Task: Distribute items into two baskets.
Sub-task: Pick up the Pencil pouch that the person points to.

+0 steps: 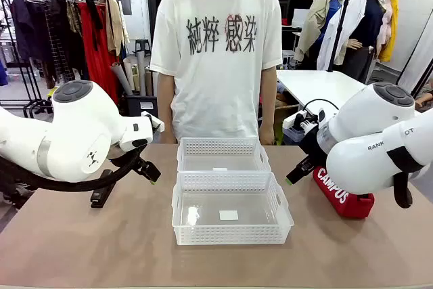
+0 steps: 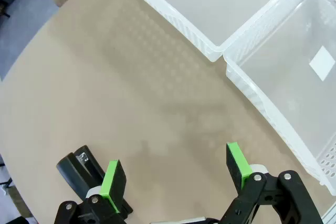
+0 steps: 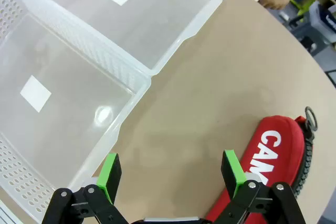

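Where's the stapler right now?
The stapler lies on the table on the robot's left. In the left wrist view it sits just beside one finger of the open left gripper, apart from the baskets.

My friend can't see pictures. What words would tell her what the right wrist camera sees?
The right end effector hangs open above a brown table, with a red pouch with white letters lying close beside it. Past it, one white basket and a second basket sit side by side, both empty.
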